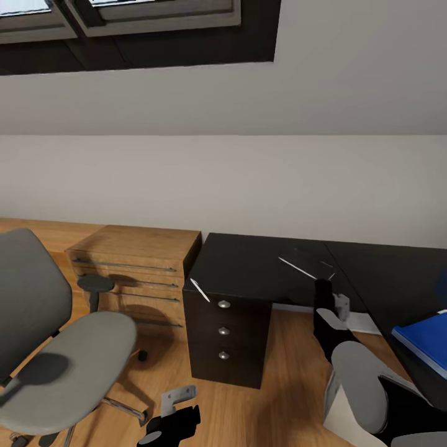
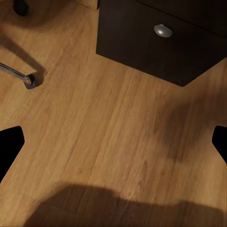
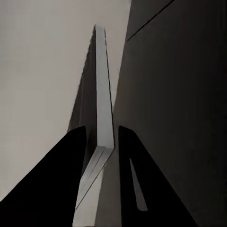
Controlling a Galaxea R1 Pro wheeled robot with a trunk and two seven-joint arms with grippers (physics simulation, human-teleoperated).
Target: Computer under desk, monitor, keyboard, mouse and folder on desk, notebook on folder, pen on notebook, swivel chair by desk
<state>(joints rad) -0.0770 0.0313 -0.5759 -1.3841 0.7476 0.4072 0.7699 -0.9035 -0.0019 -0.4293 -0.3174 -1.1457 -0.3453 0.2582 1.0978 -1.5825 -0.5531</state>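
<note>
we see the swivel chair [image 1: 56, 347] at the left on the wood floor [image 2: 104, 132], our left gripper [image 2: 113, 142] low beside it with fingers spread. the desk [image 1: 261, 267] stands centre. our right gripper [image 3: 101, 142] pinches the notebook [image 3: 101, 94] edge-on; the folder [image 1: 425, 341] lies on the desk's right wing

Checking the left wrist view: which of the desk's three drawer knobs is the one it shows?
Probably the bottom knob: the drawer front ends at the floor just beyond it.
</note>
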